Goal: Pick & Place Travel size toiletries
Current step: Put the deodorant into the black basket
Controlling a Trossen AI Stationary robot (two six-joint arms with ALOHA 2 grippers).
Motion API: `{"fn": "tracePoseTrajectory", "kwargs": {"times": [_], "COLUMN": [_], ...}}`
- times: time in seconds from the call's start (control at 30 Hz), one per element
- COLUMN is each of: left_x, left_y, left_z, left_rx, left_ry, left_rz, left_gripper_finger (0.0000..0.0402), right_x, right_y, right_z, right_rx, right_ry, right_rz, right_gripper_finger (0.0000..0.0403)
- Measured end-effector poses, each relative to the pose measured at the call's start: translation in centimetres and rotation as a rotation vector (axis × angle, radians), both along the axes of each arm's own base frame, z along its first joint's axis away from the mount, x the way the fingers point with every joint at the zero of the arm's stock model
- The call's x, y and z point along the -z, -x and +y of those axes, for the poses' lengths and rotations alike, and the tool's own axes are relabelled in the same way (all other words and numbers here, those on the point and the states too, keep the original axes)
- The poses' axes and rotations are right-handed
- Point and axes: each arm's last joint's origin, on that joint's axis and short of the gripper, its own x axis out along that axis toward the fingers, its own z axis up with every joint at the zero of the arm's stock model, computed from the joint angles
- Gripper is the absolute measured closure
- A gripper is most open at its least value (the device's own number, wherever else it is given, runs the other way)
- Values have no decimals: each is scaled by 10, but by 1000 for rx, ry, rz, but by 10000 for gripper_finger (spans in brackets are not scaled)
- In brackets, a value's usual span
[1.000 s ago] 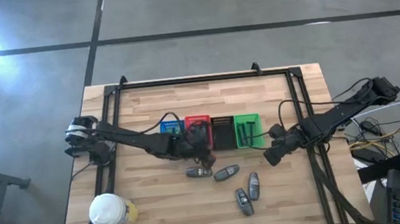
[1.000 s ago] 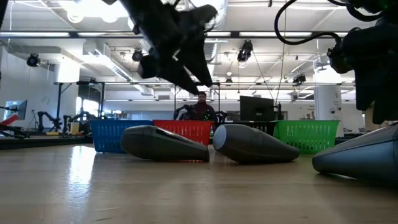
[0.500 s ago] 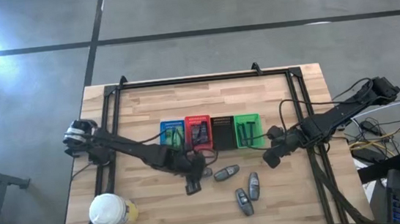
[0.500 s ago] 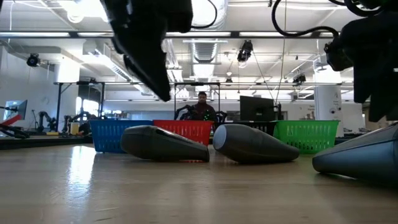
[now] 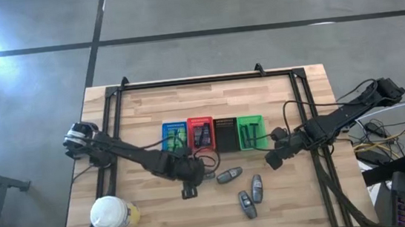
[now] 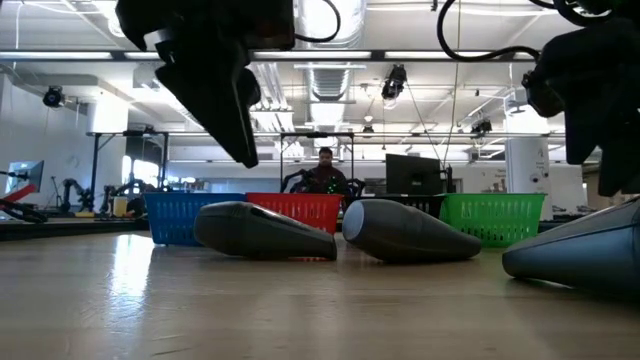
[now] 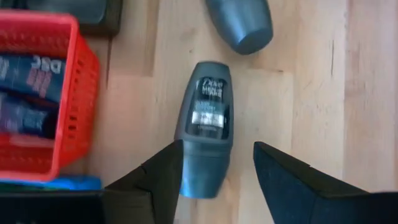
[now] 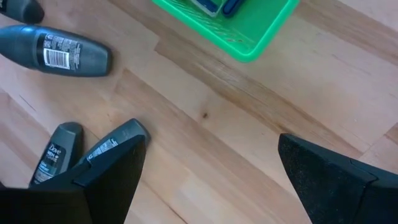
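Observation:
Several grey oval tubes lie flat on the wooden table: one (image 7: 205, 124) under my left gripper, others to its right (image 5: 229, 176), (image 5: 257, 188), (image 5: 246, 205). My left gripper (image 5: 188, 187) is open and hangs above the leftmost tube (image 6: 265, 230). In the left wrist view its fingers (image 7: 158, 180) stand on either side of the tube's near end, apart from it. My right gripper (image 5: 275, 157) is open and empty near the green basket (image 5: 250, 133). Dark purplish packets (image 7: 28, 93) lie in the red basket (image 5: 201, 133).
Blue (image 5: 173, 136), red, black (image 5: 225, 133) and green slotted baskets stand in a row at mid-table. A large white-lidded cup (image 5: 110, 212) stands at the near left corner. A black frame (image 5: 192, 81) runs along the far and side edges. A person (image 6: 325, 172) sits in the room behind.
My left gripper has gone from over the red basket toward the table's near edge and a little left, and now hangs over the leftmost grey tube. The tubes have stayed where they were.

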Motion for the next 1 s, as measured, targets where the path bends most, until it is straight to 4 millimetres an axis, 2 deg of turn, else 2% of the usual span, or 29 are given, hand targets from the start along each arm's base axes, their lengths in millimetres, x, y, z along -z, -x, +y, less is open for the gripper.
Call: {"fn": "tracePoseTrajectory", "kwargs": {"times": [0.23, 0.4, 0.6, 1.0], "left_x": [0, 15, 41, 56], "left_y": [-1, -4, -11, -24], "left_z": [-1, -2, -1, -3], "left_rx": [126, 193, 174, 84], "left_ry": [-54, -86, -94, 31], "left_rz": [-8, 38, 108, 81], "left_gripper_finger": [142, 111, 109, 111], "right_x": [0, 0, 0, 0], "right_y": [0, 0, 0, 0], "right_z": [0, 0, 1, 0], "right_rx": [28, 27, 27, 24], "right_ry": [-21, -25, -28, -25], "right_rz": [4, 4, 6, 8], "right_gripper_finger": [39, 39, 39, 39]}}
